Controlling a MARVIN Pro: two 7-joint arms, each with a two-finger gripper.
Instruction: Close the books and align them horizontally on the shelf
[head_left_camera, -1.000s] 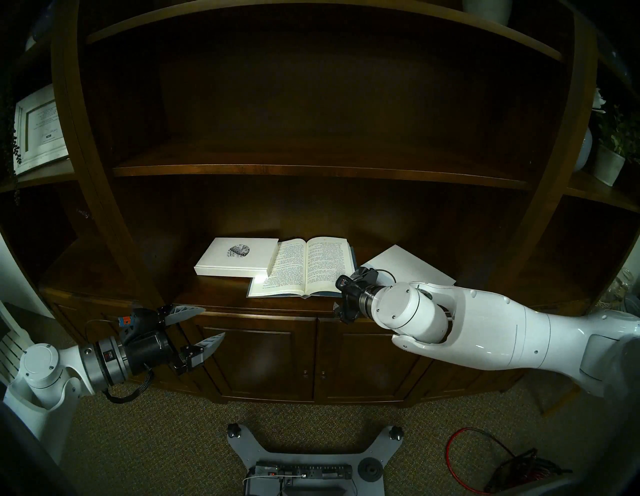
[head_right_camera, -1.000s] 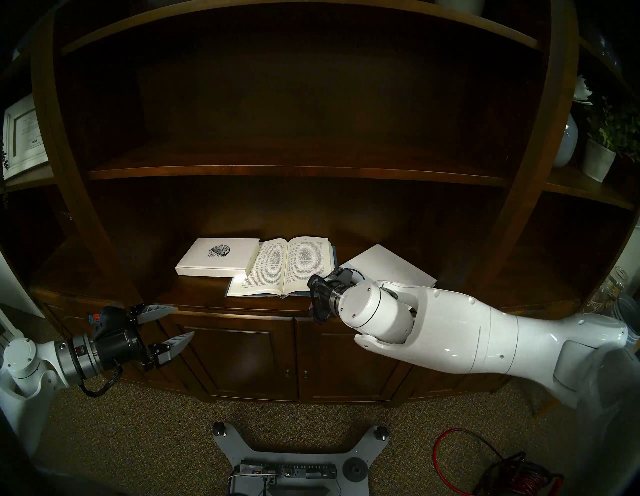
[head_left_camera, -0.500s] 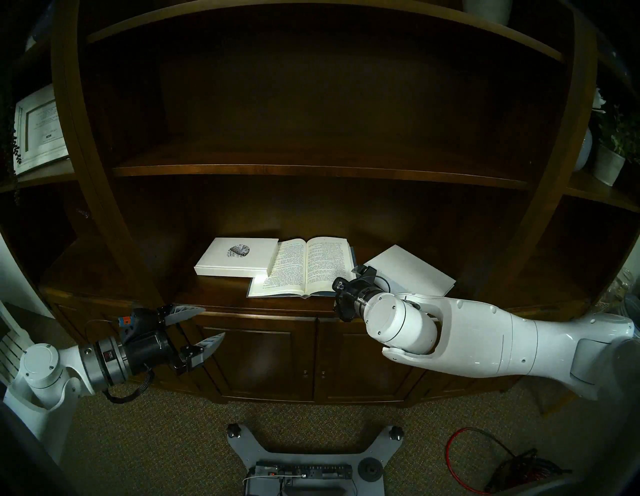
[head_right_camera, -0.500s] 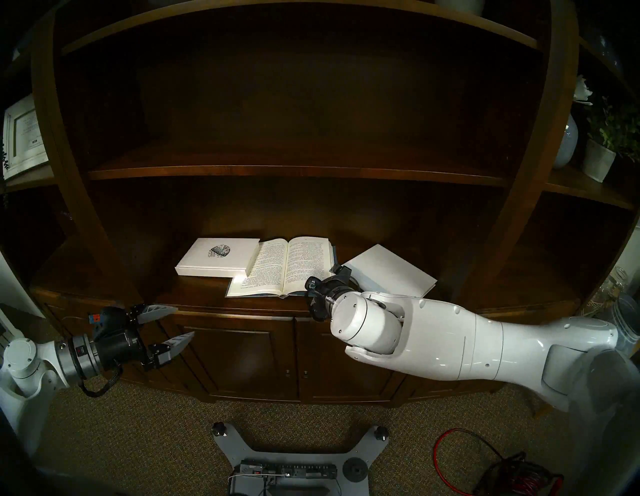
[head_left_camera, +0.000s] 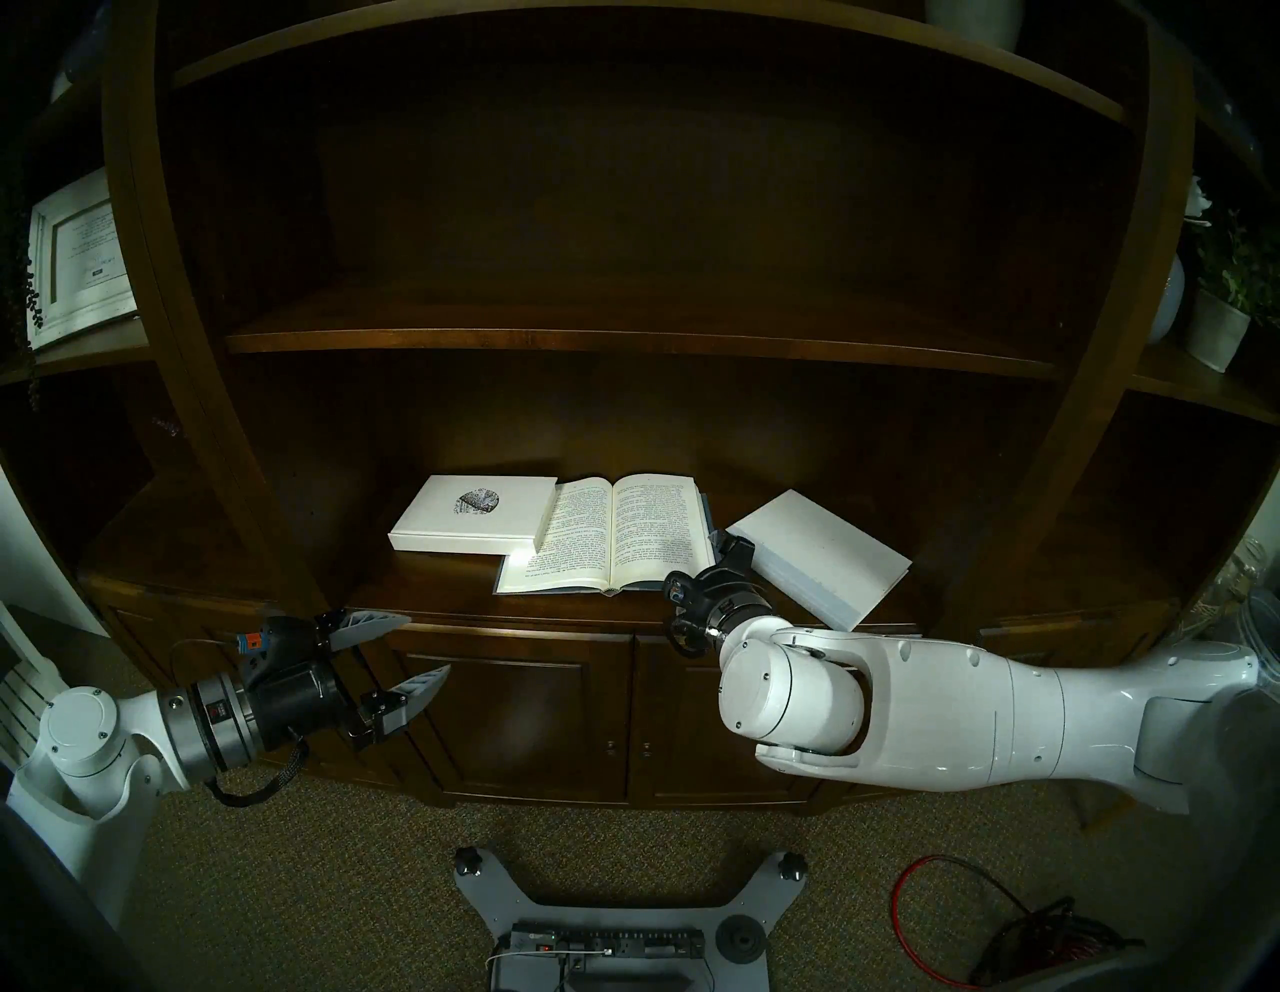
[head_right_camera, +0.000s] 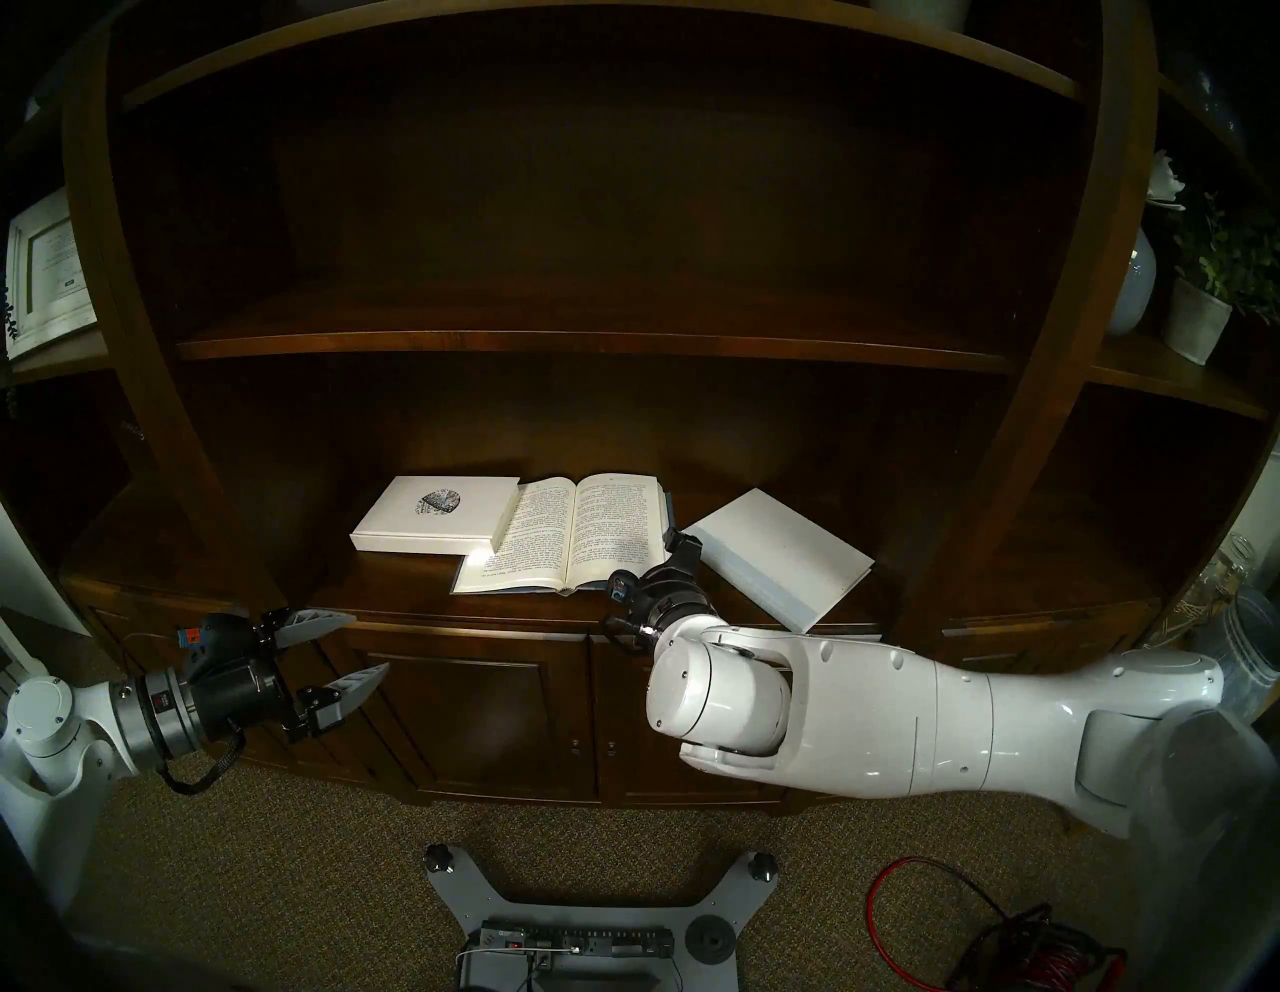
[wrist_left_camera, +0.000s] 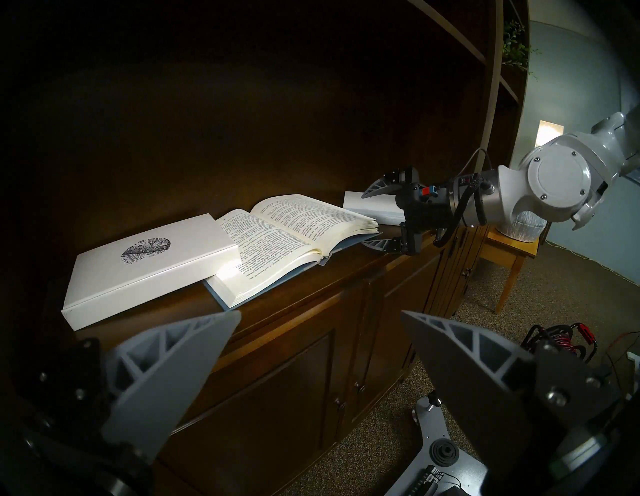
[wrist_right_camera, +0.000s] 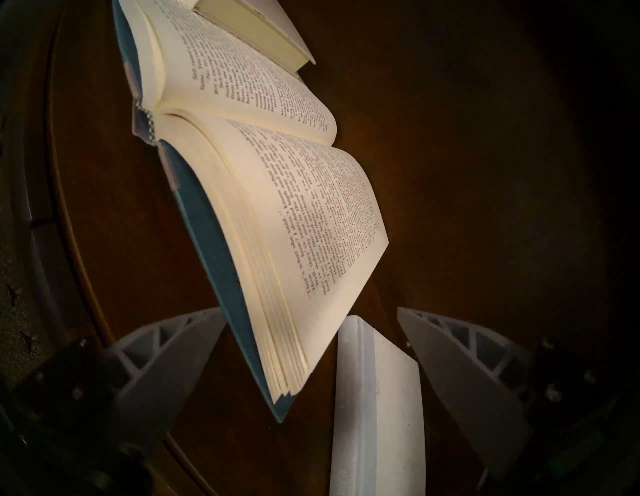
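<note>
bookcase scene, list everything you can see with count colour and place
white hardcover with black oval illustration: 1, closed, left on the ledge, its right edge over the open book's left page
blue hardcover with cream pages: 1, open, middle of the ledge
plain white hardcover: 1, closed, askew, right on the ledge
dark-brown wooden ledge: 1, topping the cabinet doors
white-framed picture: 1, left side shelf
potted green plant in white pot: 1, right side shelf
red cable coil: 1, carpet, lower right
grey wheeled base: 1, bottom centre
left pincer: open, empty, before the cabinet
right pincer: open, at the open book's right edge
</note>
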